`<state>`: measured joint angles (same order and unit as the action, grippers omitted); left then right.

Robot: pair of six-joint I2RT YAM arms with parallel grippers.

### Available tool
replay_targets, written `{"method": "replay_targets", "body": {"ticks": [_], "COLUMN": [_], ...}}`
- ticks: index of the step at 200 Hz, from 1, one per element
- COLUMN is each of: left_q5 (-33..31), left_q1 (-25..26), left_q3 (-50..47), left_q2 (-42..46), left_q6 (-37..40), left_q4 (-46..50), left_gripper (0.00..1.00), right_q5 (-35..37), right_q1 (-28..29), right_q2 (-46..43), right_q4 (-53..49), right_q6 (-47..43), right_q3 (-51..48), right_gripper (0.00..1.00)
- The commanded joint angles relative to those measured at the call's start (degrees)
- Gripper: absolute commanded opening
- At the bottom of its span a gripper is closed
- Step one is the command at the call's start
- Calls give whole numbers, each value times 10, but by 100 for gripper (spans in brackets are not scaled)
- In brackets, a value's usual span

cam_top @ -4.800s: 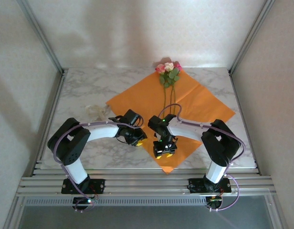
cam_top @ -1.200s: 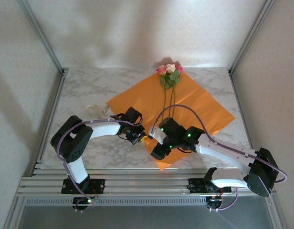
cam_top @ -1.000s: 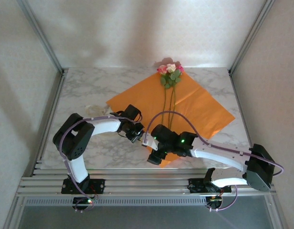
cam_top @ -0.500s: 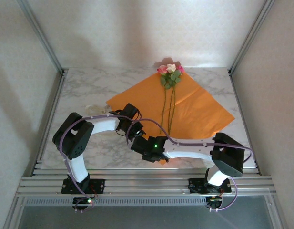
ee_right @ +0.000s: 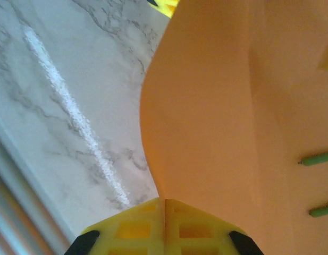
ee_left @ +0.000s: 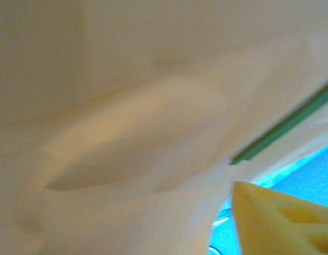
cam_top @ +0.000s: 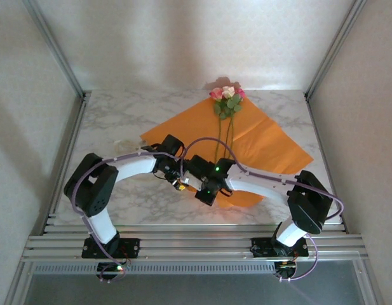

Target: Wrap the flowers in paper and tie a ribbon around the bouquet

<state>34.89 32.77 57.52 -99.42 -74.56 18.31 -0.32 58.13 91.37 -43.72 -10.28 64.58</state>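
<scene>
Near part of the paper (cam_top: 272, 149) hidden beneath my right arm (cam_top: 259, 181), left wrist view blurred, one stem (ee_left: 283, 130) cut by its edge, ribbon (cam_top: 124, 145) too faint to trace.

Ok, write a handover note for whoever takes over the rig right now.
Right gripper: shut on the near corner of the paper, which looks folded up toward the stems.
Left gripper: at the paper's left edge, close beside the right one; open.
Flowers: lying on the paper, heads at the far corner, stems pointing toward the arms.
Ribbon: loose on the table, left of the paper.
Done: flowers laid on paper, first fold begun.
Left: finish the wrap, tie the ribbon.
</scene>
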Motion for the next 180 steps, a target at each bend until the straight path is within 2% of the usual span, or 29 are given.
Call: {"method": "replay_targets", "body": {"ticks": [1, 16, 40, 85, 94, 121, 128, 135, 161, 180], "left_q5": [-19, -12, 1, 3, 3, 16, 18, 21, 40, 53], "left_q1": [-4, -4, -2, 5, 5, 6, 5, 4, -3, -9], "left_q3": [-26, -40, -24, -23, -27, -23, -24, -26, -51, -74], "left_q2": [41, 45, 24, 18, 19, 12, 9, 7, 7, 9], "left_q6": [-46, -67, -67, -52, -52, -53, -55, -58, -88, -111], "left_q4": [-6, -33, -42, -20, -23, -31, -33, -37, -80, -114], "left_gripper": [74, 75, 72, 58, 51, 20, 10, 0, 0, 0], "right_q5": [-113, -130, -116, -79, -69, -40, -33, -25, -15, -44], "right_q1": [-39, -52, -63, -74, -76, -77, -76, -76, -81, -89], "right_q2": [-6, 0, 12, 35, 39, 37, 32, 24, -36, -105], "right_q4": [-49, -58, -62, -64, -61, -40, -28, -13, 57, 113], "right_q6": [-14, -25, -24, -31, -35, -42, -43, -43, -28, -18], "right_q3": [32, 43, 54, 81, 84, 83, 77, 67, 4, -61], "right_gripper": [0, 0, 0, 0, 0, 3, 6, 14, 54, 67]}}
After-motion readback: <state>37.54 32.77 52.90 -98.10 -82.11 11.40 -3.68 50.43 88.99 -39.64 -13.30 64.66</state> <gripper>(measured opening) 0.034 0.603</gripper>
